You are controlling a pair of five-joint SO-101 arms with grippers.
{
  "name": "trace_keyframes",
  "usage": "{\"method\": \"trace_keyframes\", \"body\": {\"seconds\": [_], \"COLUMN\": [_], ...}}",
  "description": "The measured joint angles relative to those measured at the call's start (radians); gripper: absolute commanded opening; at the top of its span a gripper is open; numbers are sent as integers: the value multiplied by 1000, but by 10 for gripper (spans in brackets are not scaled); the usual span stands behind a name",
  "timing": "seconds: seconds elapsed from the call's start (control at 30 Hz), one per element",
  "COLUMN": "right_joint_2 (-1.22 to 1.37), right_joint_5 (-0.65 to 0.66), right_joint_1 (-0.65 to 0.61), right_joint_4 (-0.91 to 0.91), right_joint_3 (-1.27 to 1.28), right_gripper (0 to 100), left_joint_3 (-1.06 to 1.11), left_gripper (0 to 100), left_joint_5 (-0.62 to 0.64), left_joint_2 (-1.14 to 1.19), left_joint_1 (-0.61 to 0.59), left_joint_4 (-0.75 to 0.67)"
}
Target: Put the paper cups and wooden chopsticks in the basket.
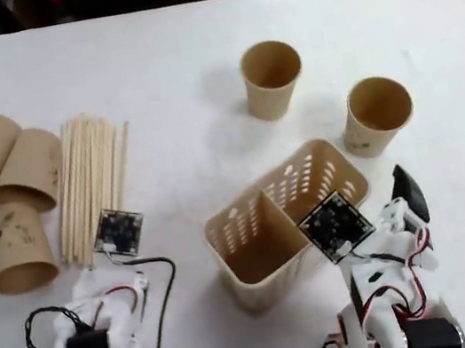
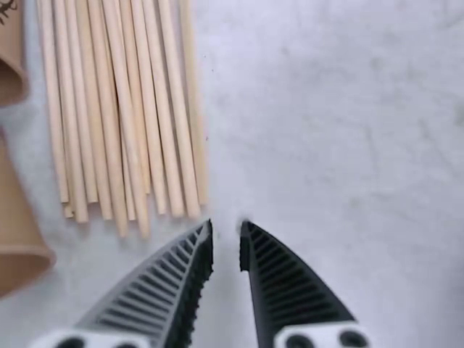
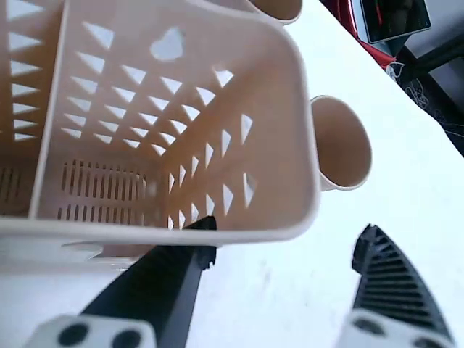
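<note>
Basket (image 1: 248, 288) stands empty mid-table, so nothing is packed yet: five cups (image 1: 271, 77) and the chopsticks (image 1: 90, 181) all remain outside it. Left gripper (image 2: 226, 228) is barely parted beside the chopsticks, holding nothing. Right gripper (image 3: 286, 235) is spread wide against the basket's wall.

No words or numbers can be read anywhere. The paper cups (image 1: 17, 246) lying past the chopsticks (image 1: 90, 181), well apart from the basket (image 1: 255, 251), have little dark marks, too small to read.
</note>
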Motion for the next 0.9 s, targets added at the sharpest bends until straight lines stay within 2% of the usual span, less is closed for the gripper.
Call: {"method": "trace_keyframes", "body": {"seconds": [0.2,0.27,0.5,0.67,0.9], "right_joint_2": [-9,-9,-12,-12,-37], "right_joint_5": [15,31,43,12,-143], "right_joint_1": [195,224,120,89,17], "right_joint_4": [2,2,-72,-140,-269], "right_joint_3": [-86,-91,46,127,152], "right_gripper": [297,276,17,17,17], "left_joint_3": [0,0,0,0,0], "left_gripper": [85,85,85,85,85], "left_joint_5": [0,0,0,0,0], "left_joint_2": [0,0,0,0,0], "left_joint_1": [0,0,0,0,0], "left_joint_4": [0,0,0,0,0]}}
